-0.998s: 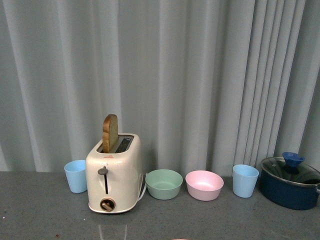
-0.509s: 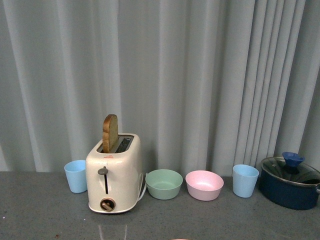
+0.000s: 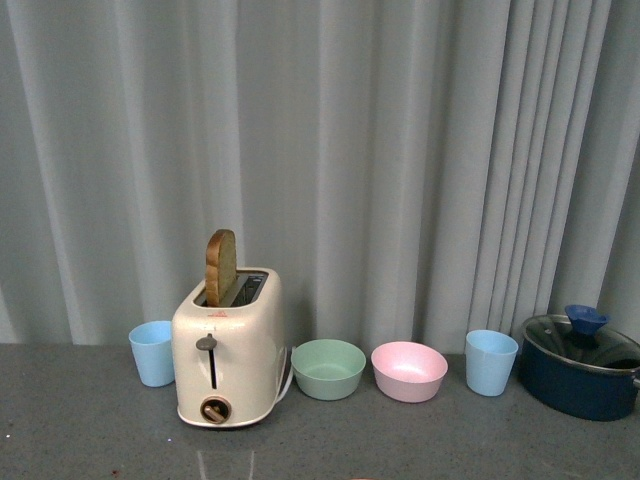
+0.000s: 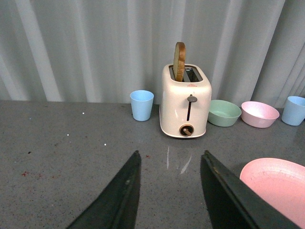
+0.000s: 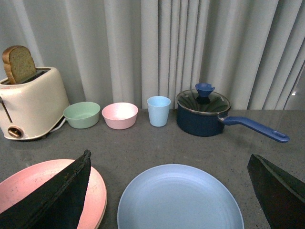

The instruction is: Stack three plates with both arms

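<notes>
The pink plate [image 5: 33,175] lies flat on the grey counter [image 5: 143,143]. It also shows in the left wrist view [image 4: 279,188]. The light blue plate [image 5: 180,200] lies flat beside it, a small gap between them. The cream-beige plate is not in view. My right gripper [image 5: 169,155] is open and empty. It hovers above the blue plate, one finger over the pink plate's edge. My left gripper [image 4: 171,153] is open and empty above bare counter, with the pink plate just beside one finger. Neither gripper shows in the front view.
At the back of the counter [image 3: 100,420], in front of a grey curtain, stand a cream toaster [image 3: 225,350] with a slice of bread, a blue cup [image 3: 152,352], a green bowl [image 3: 328,368], a pink bowl [image 3: 409,370], another blue cup [image 3: 490,362] and a lidded blue pot [image 3: 580,365].
</notes>
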`<action>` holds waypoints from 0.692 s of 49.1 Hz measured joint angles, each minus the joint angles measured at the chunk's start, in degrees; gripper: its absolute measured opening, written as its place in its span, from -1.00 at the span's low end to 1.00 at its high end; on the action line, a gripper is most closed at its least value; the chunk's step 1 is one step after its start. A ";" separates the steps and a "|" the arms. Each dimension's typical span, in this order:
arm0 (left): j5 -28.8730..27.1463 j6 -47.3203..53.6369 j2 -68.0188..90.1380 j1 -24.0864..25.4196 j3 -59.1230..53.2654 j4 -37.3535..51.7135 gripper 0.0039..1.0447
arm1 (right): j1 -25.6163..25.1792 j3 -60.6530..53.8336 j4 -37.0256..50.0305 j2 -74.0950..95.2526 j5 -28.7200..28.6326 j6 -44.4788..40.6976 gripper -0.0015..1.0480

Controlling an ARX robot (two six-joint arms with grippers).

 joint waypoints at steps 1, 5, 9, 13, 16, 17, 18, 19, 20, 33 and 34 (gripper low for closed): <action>0.00 0.00 -0.02 0.00 0.00 0.00 -0.09 | 0.00 0.00 0.00 0.00 -0.02 0.00 0.86; 0.00 0.00 -0.02 0.00 0.00 0.00 0.25 | 0.00 0.00 0.00 0.00 -0.02 0.00 0.86; 0.00 0.00 -0.02 0.00 0.00 0.00 0.63 | 0.00 0.00 0.00 0.00 -0.02 0.00 0.86; 0.00 0.00 -0.02 0.00 0.00 0.00 0.86 | 0.00 0.00 0.00 0.00 -0.02 0.00 0.86; 0.00 0.00 -0.02 0.00 0.00 0.00 0.87 | 0.00 0.00 0.00 0.00 -0.02 0.00 0.86; 0.00 0.00 -0.02 0.00 0.00 0.00 0.86 | 0.00 0.00 0.00 0.00 -0.02 0.00 0.86; 0.00 0.00 -0.02 0.00 0.00 0.00 0.87 | 1.07 0.44 -1.38 0.83 3.37 0.70 0.86; 0.00 0.02 -0.02 0.00 0.00 0.00 0.87 | 2.27 1.53 -3.80 1.99 7.76 2.05 0.86; 0.00 0.00 -0.02 0.00 0.00 0.00 0.87 | 4.24 3.50 -6.95 5.18 14.97 3.74 0.86; -0.02 0.00 -0.02 0.00 0.00 0.00 0.87 | -11.21 22.08 13.75 47.52 6.78 5.90 0.86; -0.02 0.00 -0.02 0.00 0.00 0.00 0.87 | -12.57 24.24 14.16 51.91 4.81 6.03 0.86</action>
